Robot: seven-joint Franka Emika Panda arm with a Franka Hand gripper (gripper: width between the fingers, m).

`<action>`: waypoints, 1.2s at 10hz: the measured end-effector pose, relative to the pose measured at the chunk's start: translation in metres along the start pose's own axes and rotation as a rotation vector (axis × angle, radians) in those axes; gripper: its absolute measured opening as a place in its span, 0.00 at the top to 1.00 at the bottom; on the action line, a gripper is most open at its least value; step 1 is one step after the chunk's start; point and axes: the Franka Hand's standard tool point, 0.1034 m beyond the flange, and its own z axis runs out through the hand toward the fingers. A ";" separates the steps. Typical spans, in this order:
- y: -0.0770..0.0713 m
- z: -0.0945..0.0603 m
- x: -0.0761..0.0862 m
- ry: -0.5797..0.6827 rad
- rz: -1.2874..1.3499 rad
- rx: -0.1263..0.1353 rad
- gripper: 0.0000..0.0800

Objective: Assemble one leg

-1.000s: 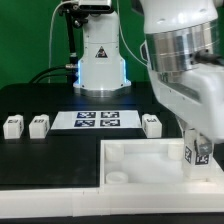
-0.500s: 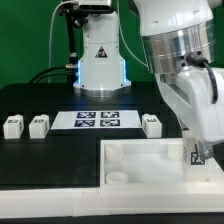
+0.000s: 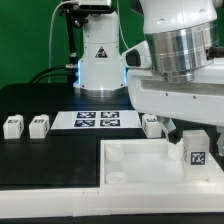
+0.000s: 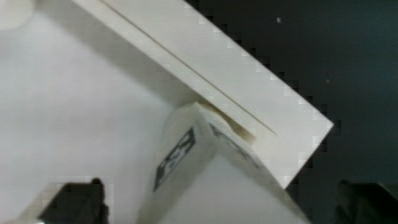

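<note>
- Leg (image 3: 195, 150) is standing in the white tray (image 3: 130, 160), at its corner on the exterior view's right.
- Hand (image 4: 231, 205) is hanging open above, gripping nothing.
- Three other legs (image 3: 38, 125) are sitting on the table (image 3: 50, 155) near the marker board (image 3: 97, 121).

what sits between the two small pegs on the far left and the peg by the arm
In the exterior view, the marker board lies between the two left pegs and the peg near the arm, on the black table.

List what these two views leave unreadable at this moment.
- Leg base: the tray wall and frame edge hide whether it sits in a socket.
- Wrist view: blurred; the tag on the leg is unreadable.
</note>
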 end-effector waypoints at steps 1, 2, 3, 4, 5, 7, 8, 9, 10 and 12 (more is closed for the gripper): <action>0.000 0.000 0.000 0.000 -0.106 0.000 0.19; 0.001 0.001 0.000 0.011 -0.259 -0.019 0.19; 0.000 0.003 -0.003 0.030 -0.460 -0.059 0.19; -0.002 0.003 -0.004 0.041 -0.628 -0.086 0.19; -0.004 0.002 -0.002 0.051 -0.820 -0.098 0.19; -0.004 0.002 -0.002 0.053 -0.792 -0.094 0.34; -0.004 0.002 -0.002 0.053 -0.747 -0.089 0.34; -0.005 0.003 -0.003 0.055 -0.627 -0.080 0.51; -0.003 0.003 -0.001 0.057 -0.566 -0.082 0.62; -0.002 0.003 -0.001 0.061 -0.370 -0.073 0.62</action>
